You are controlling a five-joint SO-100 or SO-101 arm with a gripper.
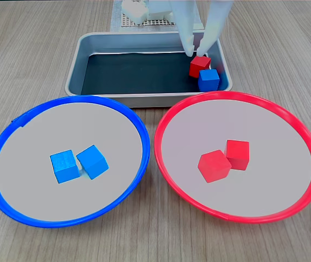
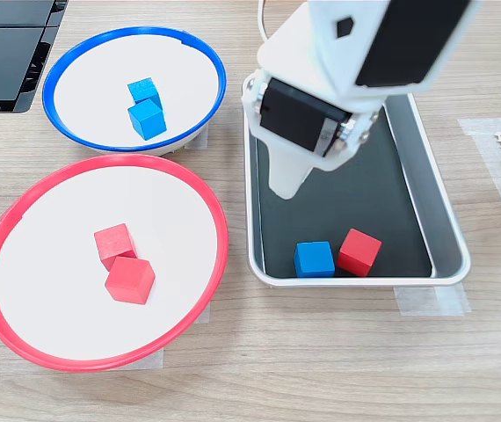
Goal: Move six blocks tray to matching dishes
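Nearest in a fixed view lie the two large round shallow dishes on the wooden tabletop (image 1: 35, 49). The blue-rimmed dish with pale grey centre (image 1: 13, 180) holds two small bright blue matte cubes (image 1: 64, 166) (image 1: 93, 161) that touch each other. The red-rimmed dish with pale grey centre (image 1: 286, 125) holds two small red matte cubes (image 1: 214, 165) (image 1: 237, 154), also touching. Both dishes sit well below and in front of the gripper.

Beyond them is the rectangular silver-grey metal tray with a dark bottom (image 1: 84, 54). In its right near corner a blue cube (image 1: 209, 79) rests against a red cube (image 1: 199, 66), the red one just behind it. The white two-finger gripper (image 1: 197, 51) hangs over the tray with its fingers closed, gripping nothing; its tips stand directly above the red cube's far top edge, touching or nearly so, and the blue cube lies just in front of them.

In the other fixed view, one pale finger (image 2: 287, 176) points down over the tray's dark floor, with the red cube (image 2: 359, 251) and blue cube (image 2: 315, 258) side by side beyond its tip, at the tray's end wall. A white mesh pad (image 1: 144, 22) lies behind the tray.
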